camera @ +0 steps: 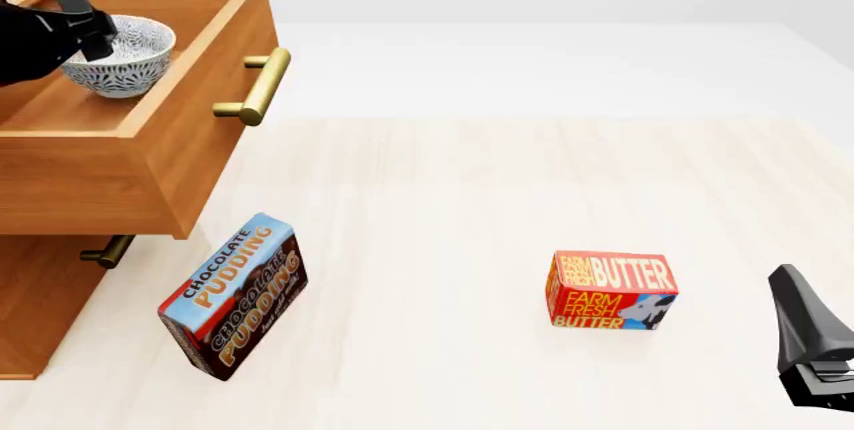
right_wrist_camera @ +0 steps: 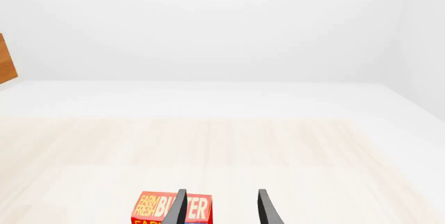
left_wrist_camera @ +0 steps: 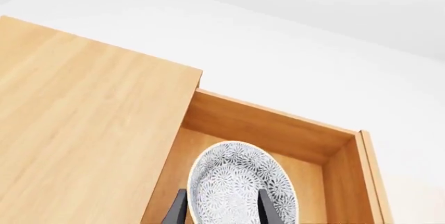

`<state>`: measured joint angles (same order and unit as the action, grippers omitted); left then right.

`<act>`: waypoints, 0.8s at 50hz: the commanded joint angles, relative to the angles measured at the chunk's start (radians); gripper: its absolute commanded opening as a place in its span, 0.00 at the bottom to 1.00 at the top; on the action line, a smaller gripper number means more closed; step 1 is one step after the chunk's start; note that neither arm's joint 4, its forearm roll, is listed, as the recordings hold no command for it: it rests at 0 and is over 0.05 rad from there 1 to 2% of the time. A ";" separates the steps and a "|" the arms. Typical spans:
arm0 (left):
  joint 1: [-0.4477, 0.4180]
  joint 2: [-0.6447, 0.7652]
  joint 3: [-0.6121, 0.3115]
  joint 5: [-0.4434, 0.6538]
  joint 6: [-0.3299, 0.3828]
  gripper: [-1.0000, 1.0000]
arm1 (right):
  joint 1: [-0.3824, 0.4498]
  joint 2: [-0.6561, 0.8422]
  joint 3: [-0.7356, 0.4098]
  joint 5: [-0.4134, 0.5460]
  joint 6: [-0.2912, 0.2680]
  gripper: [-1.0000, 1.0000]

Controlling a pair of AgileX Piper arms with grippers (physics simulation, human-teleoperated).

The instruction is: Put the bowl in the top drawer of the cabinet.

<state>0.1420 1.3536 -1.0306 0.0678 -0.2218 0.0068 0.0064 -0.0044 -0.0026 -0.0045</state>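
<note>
"CHOCOLATE PUDDING" on the brown-and-blue box [camera: 231, 295], "FARM FRESH BUTTER" on the red-orange box [camera: 611, 291]

My left gripper [camera: 91, 32] is up at the far left of the front view, its fingers [left_wrist_camera: 267, 208] pinched on the rim of what it carries. My right gripper [right_wrist_camera: 221, 208] hangs low at the right edge, its two fingers apart with nothing between them.
</note>
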 commanded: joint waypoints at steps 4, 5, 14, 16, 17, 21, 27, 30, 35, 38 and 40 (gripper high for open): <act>0.016 -0.006 0.009 0.001 0.016 1.00 | 0.000 0.000 0.000 0.000 0.000 1.00; 0.017 -0.006 0.007 0.003 0.018 1.00 | 0.000 0.000 0.000 0.000 0.000 1.00; 0.018 -0.031 0.008 0.000 0.027 1.00 | 0.000 0.000 0.000 0.000 0.000 1.00; 0.015 -0.042 0.011 0.002 0.029 1.00 | 0.000 0.000 0.000 0.000 0.000 1.00; 0.016 -0.046 0.011 0.005 0.028 1.00 | 0.000 0.000 0.000 0.000 0.000 1.00; 0.010 -0.073 0.017 0.011 0.035 1.00 | 0.000 0.000 0.000 0.000 0.000 1.00; 0.012 -0.103 0.025 0.021 0.040 1.00 | 0.000 0.000 0.000 0.000 0.000 1.00; 0.008 -0.124 0.033 0.028 0.043 1.00 | 0.000 0.000 0.000 0.000 0.000 1.00; -0.002 -0.146 0.036 0.034 0.053 1.00 | 0.000 0.000 0.000 0.000 0.000 1.00; -0.004 -0.159 0.038 0.040 0.066 1.00 | 0.000 0.000 0.000 0.000 0.000 1.00; -0.007 -0.166 0.043 0.044 0.082 1.00 | 0.000 0.000 0.000 0.000 0.000 1.00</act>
<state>0.1436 1.2298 -0.9992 0.0969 -0.1697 0.0067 0.0064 -0.0044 -0.0026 -0.0046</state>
